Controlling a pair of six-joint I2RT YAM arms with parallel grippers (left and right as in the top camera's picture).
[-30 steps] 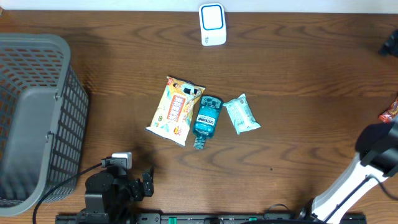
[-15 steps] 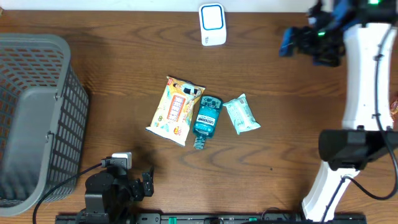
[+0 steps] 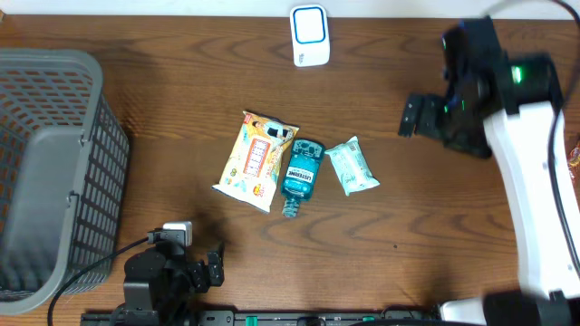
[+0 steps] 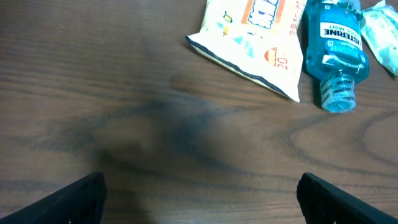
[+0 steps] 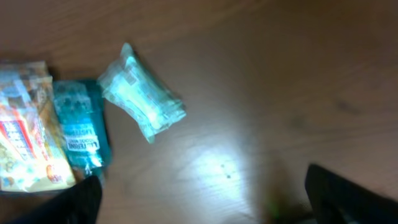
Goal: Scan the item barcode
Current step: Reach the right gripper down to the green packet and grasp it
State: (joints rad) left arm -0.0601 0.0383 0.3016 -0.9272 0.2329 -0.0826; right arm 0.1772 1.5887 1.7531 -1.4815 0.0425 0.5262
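Three items lie side by side mid-table: a yellow and orange snack bag (image 3: 256, 161), a blue mouthwash bottle (image 3: 302, 174) and a pale green packet (image 3: 352, 166). No barcode can be made out on them. A white and blue scanner (image 3: 310, 34) stands at the table's far edge. My right gripper (image 3: 412, 118) hovers open to the right of the packet. Its wrist view shows the packet (image 5: 142, 96), the bottle (image 5: 78, 127) and the snack bag (image 5: 25, 137), blurred, ahead of the empty gripper (image 5: 205, 199). My left gripper (image 3: 216, 267) rests open near the front edge, with the snack bag (image 4: 255, 37) and bottle (image 4: 336, 50) ahead of it.
A grey mesh basket (image 3: 45, 172) fills the left side of the table. A small red object (image 3: 571, 163) pokes in at the right edge. Bare wood lies between the items and the front edge.
My right arm has swung in from the right edge, first to the far right corner, then down and left toward the packet. The left arm and the items have not moved.
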